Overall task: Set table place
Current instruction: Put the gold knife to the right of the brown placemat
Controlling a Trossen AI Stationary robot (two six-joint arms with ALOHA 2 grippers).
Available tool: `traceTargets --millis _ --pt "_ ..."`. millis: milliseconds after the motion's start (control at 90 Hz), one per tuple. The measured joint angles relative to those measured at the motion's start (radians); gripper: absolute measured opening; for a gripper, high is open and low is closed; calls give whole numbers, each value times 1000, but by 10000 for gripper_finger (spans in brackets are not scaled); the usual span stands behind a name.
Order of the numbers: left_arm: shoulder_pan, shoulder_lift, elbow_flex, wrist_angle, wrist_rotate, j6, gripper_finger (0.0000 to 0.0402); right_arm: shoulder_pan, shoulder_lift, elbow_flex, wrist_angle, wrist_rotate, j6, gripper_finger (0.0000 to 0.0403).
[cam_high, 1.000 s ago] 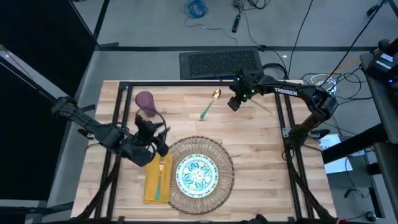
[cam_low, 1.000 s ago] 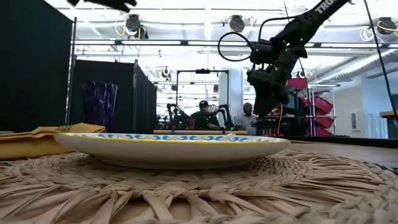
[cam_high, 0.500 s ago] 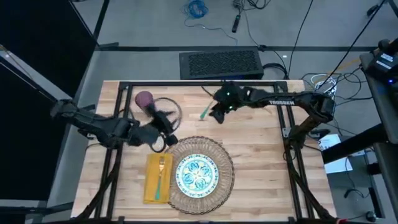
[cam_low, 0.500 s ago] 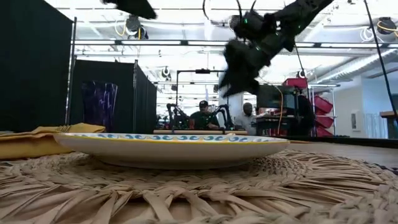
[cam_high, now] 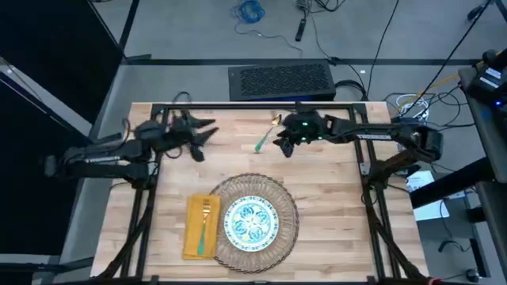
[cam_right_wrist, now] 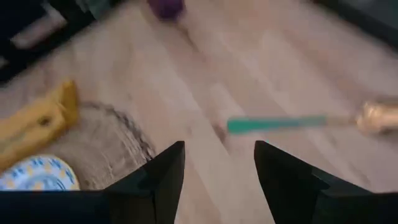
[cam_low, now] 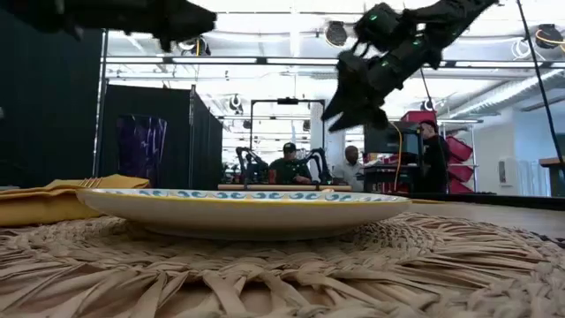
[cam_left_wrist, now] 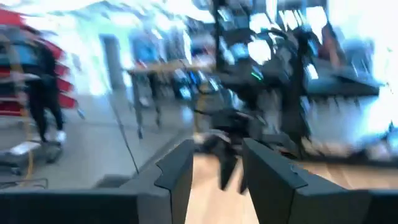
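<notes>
Right gripper [cam_high: 283,147] spread beside teal-handled gold spoon [cam_high: 265,134]; left gripper [cam_high: 204,131] spread too (empty), over plank table [cam_high: 333,198]. Round wicker mat [cam_high: 287,226] under patterned plate [cam_high: 250,221].

"TROSSEN" lettering can be read on the right arm.

Bright overhead light, blurred wrist views
</notes>
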State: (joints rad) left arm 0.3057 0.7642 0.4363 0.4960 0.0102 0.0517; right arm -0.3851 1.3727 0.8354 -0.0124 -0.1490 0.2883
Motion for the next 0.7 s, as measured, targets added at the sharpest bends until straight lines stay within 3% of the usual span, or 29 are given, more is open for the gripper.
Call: traceTargets --millis 144,222,322,489,700 --pt "24 -31 11 -99 -35 -20 121 -10 -122 -32 5 101 -9 180" --pt "28 -35 28 -136 -105 -11 121 -38 -167 -8 -133 240 24 180" --pt "50 -47 29 -158 -114 11 121 -132 -188 76 -402 366 44 180" --pt "72 -56 29 -162 -70 9 121 -349 -103 179 -665 286 21 180" --pt "72 -67 29 -176 -14 5 121 -491 77 187 -740 249 -20 180"
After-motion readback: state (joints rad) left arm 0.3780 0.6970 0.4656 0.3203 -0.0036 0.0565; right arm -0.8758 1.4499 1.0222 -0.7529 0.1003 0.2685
